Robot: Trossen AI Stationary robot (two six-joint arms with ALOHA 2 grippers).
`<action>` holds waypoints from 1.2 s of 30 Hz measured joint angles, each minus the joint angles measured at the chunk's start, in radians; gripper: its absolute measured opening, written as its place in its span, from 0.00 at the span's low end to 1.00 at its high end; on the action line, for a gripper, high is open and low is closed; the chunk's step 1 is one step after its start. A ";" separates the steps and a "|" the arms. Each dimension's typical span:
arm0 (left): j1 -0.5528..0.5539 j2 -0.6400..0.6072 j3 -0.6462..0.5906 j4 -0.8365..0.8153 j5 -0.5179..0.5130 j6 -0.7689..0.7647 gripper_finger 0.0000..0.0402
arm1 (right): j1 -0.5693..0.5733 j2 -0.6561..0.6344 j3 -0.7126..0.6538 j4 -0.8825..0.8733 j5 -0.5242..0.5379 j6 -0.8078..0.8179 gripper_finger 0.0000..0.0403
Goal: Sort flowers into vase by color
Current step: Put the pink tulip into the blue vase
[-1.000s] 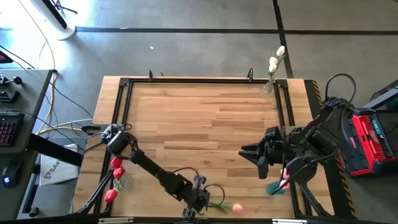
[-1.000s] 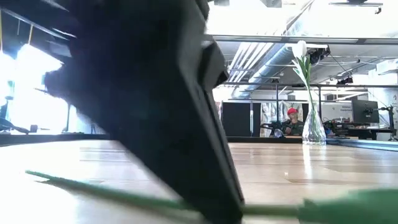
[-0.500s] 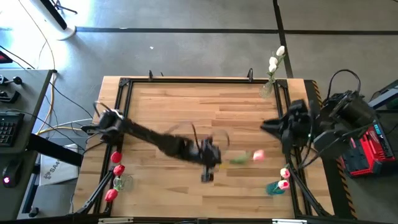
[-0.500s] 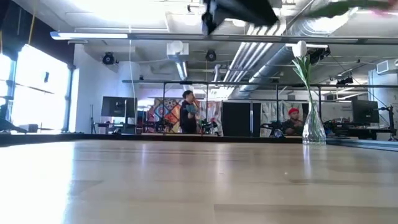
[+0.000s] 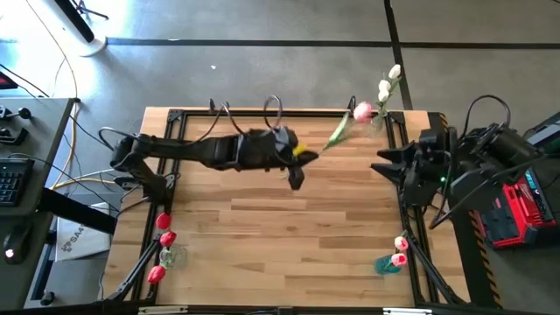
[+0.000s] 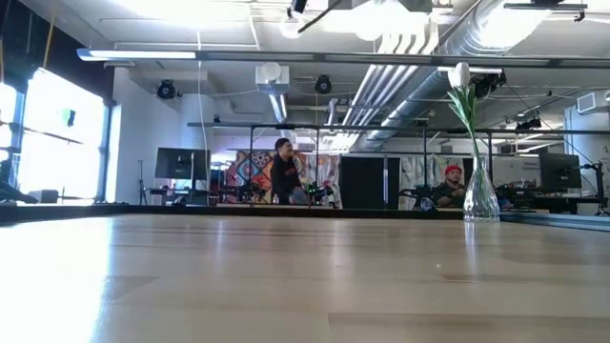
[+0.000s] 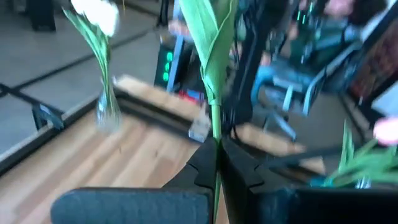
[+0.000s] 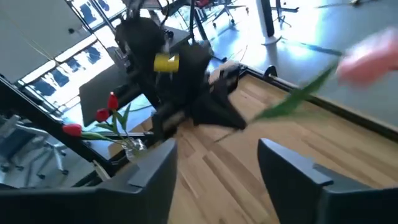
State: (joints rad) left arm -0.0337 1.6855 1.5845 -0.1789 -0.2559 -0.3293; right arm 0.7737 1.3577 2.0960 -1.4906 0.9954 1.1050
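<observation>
High view shows left hand (image 5: 297,166) gripping pink tulip (image 5: 360,111).

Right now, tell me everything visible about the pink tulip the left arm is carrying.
The pink tulip is artificial-looking: a small pink bud on a thin green stem with a long leaf. The left end effector is shut on its stem, holding it above the table's far side, bud pointing toward the clear vase of white tulips at the far right corner.

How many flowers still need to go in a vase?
Red tulips sit in one vase, white tulips in another, pink ones in a third. The left end effector holds a pink tulip in the air. No loose flowers show on the table, so this looks like the last.
</observation>
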 joint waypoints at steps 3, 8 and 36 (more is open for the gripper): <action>0.028 -0.016 0.000 0.069 0.013 -0.009 0.00 | -0.039 0.036 0.000 -0.001 0.019 -0.011 0.59; 0.036 -0.012 0.000 0.252 0.075 0.000 0.00 | -0.137 0.094 0.000 -0.001 0.083 0.006 0.62; 0.062 -0.013 0.001 0.317 0.395 0.158 0.01 | -0.413 0.097 -0.001 0.346 -0.204 -0.406 0.04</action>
State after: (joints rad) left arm 0.0278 1.6726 1.5852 0.1381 0.1390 -0.1711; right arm 0.3605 1.4548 2.0953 -1.1448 0.7918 0.6992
